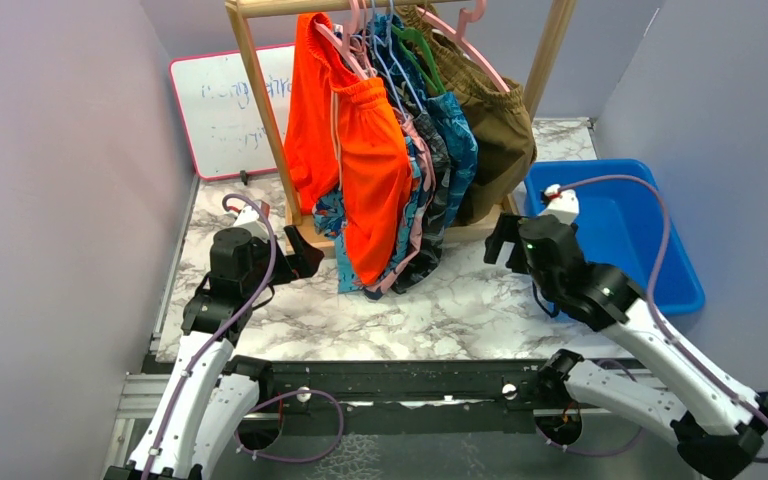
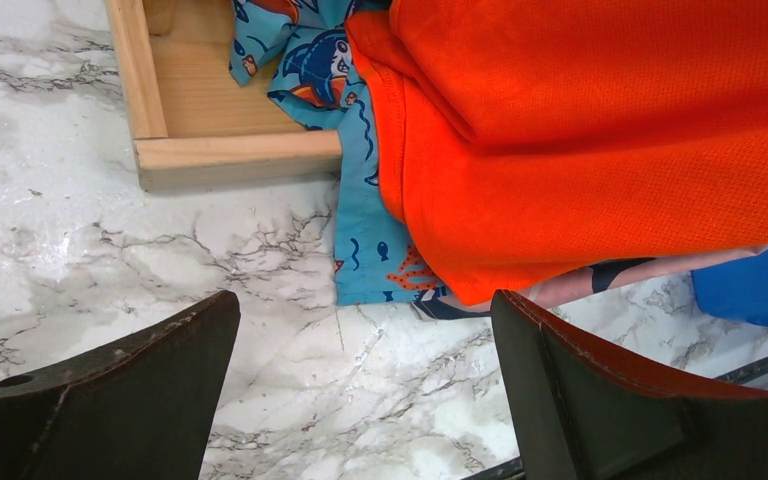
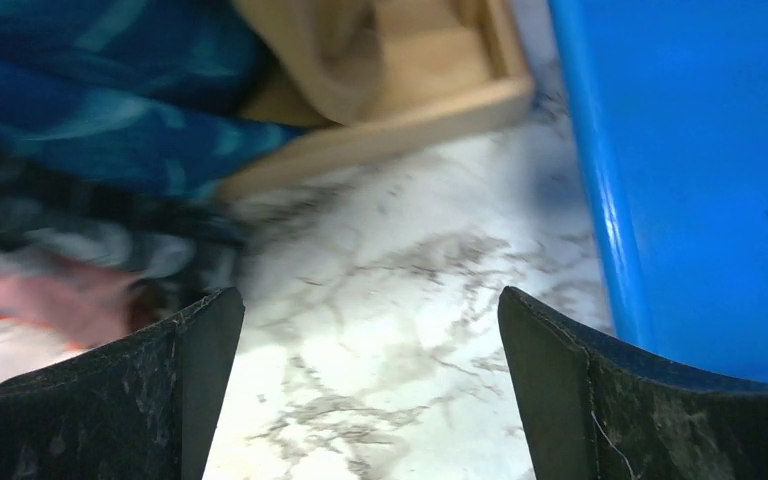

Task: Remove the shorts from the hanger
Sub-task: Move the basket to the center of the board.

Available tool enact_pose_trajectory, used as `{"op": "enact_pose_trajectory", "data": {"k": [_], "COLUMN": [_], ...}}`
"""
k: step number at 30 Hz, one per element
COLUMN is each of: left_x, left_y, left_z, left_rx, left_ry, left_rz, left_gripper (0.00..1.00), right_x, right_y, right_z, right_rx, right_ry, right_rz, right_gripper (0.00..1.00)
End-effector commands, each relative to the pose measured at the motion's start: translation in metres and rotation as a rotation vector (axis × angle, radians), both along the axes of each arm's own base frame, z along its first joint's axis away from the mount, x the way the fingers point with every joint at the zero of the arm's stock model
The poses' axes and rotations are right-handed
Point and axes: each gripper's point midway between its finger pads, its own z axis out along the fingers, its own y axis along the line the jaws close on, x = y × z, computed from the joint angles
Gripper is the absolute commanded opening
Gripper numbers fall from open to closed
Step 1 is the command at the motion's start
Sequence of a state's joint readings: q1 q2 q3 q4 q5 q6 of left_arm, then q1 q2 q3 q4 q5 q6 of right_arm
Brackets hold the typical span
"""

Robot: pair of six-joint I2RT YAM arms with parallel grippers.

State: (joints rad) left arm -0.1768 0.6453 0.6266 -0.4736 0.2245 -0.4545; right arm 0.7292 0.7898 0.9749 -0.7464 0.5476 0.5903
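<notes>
Several pairs of shorts hang on hangers [image 1: 468,42] from a wooden rack [image 1: 260,110]. The plain orange shorts [image 1: 365,170] are in front. Behind them hang blue cartoon-print shorts [image 1: 328,215], teal-blue patterned shorts [image 1: 457,145] and olive-brown shorts [image 1: 498,120]. My left gripper [image 1: 300,260] is open low at the rack's left foot, just short of the orange hem [image 2: 600,130] and the cartoon-print hem [image 2: 370,250]. My right gripper [image 1: 500,245] is open near the rack's right foot. Both grippers, left [image 2: 365,330] and right [image 3: 370,330], have only marble between their fingers.
A blue bin [image 1: 630,235] sits at the right, its wall [image 3: 700,150] close beside my right gripper. The rack's wooden base [image 2: 230,155] lies on the marble table [image 1: 460,310]; in the right wrist view that base [image 3: 390,130] lies ahead. A whiteboard [image 1: 222,110] leans at the back left.
</notes>
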Motion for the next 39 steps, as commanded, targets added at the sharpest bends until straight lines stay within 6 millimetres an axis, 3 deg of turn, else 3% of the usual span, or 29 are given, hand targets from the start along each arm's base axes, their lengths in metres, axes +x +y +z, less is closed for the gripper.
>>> {"op": "enact_pose_trajectory", "data": {"k": [1,6,9,16,22,26,29,31,33,35,37,39], "left_x": [0.002,0.002,0.002,0.002,0.002,0.002,0.002,0.002,0.002,0.003,0.002,0.002], "left_y": [-0.004,-0.006,-0.007,-0.006,-0.007,-0.007,-0.007,-0.007,-0.007,-0.006,-0.006,-0.006], "left_z": [0.013,0.012,0.012,0.012,0.011,0.010,0.010,0.011,0.011,0.012,0.012,0.014], "left_rx": [-0.015,-0.016,-0.017,-0.017,-0.015,-0.017,-0.018,-0.017,-0.016,-0.014,-0.016,-0.016], "left_ry": [-0.040,-0.035,-0.032,-0.035,-0.029,-0.026,-0.027,-0.029,-0.031,-0.033,-0.035,-0.042], "left_rz": [-0.025,-0.040,-0.044,-0.041,-0.043,-0.046,-0.047,-0.045,-0.042,-0.040,-0.039,-0.037], "left_gripper": [0.99,0.99,0.99,0.99,0.99,0.99,0.99,0.99,0.99,0.99,0.99,0.99], "right_x": [0.016,0.058,0.072,0.091,0.088,0.083,0.083,0.080,0.072,0.058,0.035,0.000], "right_y": [-0.041,-0.077,-0.082,-0.053,-0.030,-0.027,-0.050,-0.068,-0.067,-0.050,-0.017,0.025], "right_z": [-0.031,-0.058,-0.072,-0.107,-0.094,-0.088,-0.075,-0.053,-0.024,0.006,0.034,0.056], "right_rx": [-0.096,0.004,0.020,0.032,0.050,0.047,0.006,-0.014,-0.004,0.047,0.137,0.285], "right_ry": [0.031,0.108,0.167,0.298,0.245,0.229,0.226,0.189,0.108,0.021,-0.064,-0.116], "right_rz": [-0.230,-0.184,-0.136,0.057,0.241,0.271,0.121,0.006,0.012,0.111,0.305,0.558], "right_gripper": [0.99,0.99,0.99,1.00,0.96,0.94,1.00,1.00,1.00,0.99,0.96,0.90]}}
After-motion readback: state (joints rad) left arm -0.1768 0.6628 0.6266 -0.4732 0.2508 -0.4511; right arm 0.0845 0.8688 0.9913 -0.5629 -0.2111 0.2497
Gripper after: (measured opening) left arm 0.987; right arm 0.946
